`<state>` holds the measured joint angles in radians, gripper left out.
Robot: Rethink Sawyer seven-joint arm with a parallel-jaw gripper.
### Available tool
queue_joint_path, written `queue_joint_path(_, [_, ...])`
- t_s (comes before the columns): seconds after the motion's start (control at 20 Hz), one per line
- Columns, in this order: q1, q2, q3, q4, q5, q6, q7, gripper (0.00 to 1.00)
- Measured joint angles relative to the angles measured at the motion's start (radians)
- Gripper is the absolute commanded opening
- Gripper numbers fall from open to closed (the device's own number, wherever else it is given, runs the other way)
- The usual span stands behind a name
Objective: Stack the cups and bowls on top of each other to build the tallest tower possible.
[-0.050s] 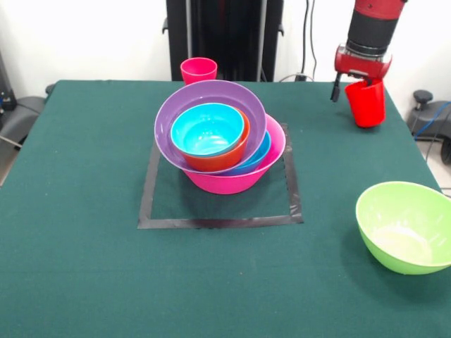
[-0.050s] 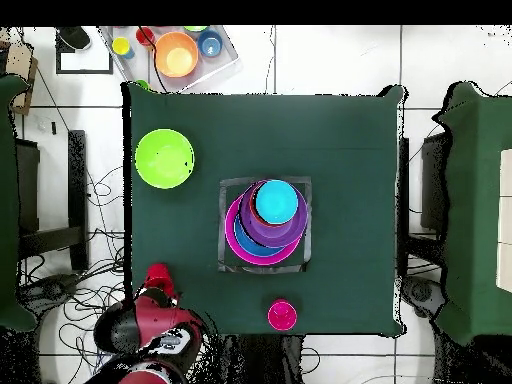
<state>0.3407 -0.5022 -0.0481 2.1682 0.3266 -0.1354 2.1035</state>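
Nearest the camera in the front view, the lime green bowl (image 1: 406, 225) sits upright on the green table (image 1: 77, 267) at the right edge, well apart from everything else. Behind it, in the middle of the cloth, a square of black tape (image 1: 218, 222) frames the tower (image 1: 215, 137): the large pink bowl (image 1: 229, 182) at the bottom, a blue bowl (image 1: 258, 156) showing as a sliver inside it, the purple bowl (image 1: 211, 95) tilted above, then the orange bowl (image 1: 220, 156) and a light blue bowl (image 1: 206, 129) nested on top. A pink-red cup (image 1: 199, 70) stands upright near the far edge, behind the tower.

At the upper right the gripper (image 1: 358, 83) hangs above the table's far right corner, clamped on the rim of a red cup (image 1: 367, 103), one dark finger outside the wall. The cup leans, its base at the cloth. Behind the table are a white wall, a black stand and some cables.

From overhead, the red arm (image 2: 150, 325) sits at the lower left with the red cup (image 2: 157, 275) at the table's corner; the fingers themselves are hidden here. The tower (image 2: 265, 220) stands in the taped square at the centre, the lime green bowl (image 2: 165, 158) at upper left, the pink-red cup (image 2: 282, 315) near the bottom edge. Off the table at the top, a clear tray (image 2: 225, 60) on the tiled floor holds another orange bowl (image 2: 176, 54) and smaller pieces.
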Motion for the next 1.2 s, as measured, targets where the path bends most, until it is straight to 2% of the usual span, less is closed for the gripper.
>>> queue_joint_path(0.3, [0.053, -0.008, 0.003, 0.000, 0.040, 0.000, 0.013, 1.00])
queue_joint_path(0.35, [0.060, -0.011, 0.005, 0.000, 0.048, 0.000, 0.016, 0.00])
queue_joint_path(0.85, [0.058, -0.035, 0.007, -0.010, 0.058, 0.000, 0.025, 0.00])
queue_joint_path(1.2, [0.006, -0.051, 0.010, -0.058, 0.058, 0.001, 0.025, 0.00])
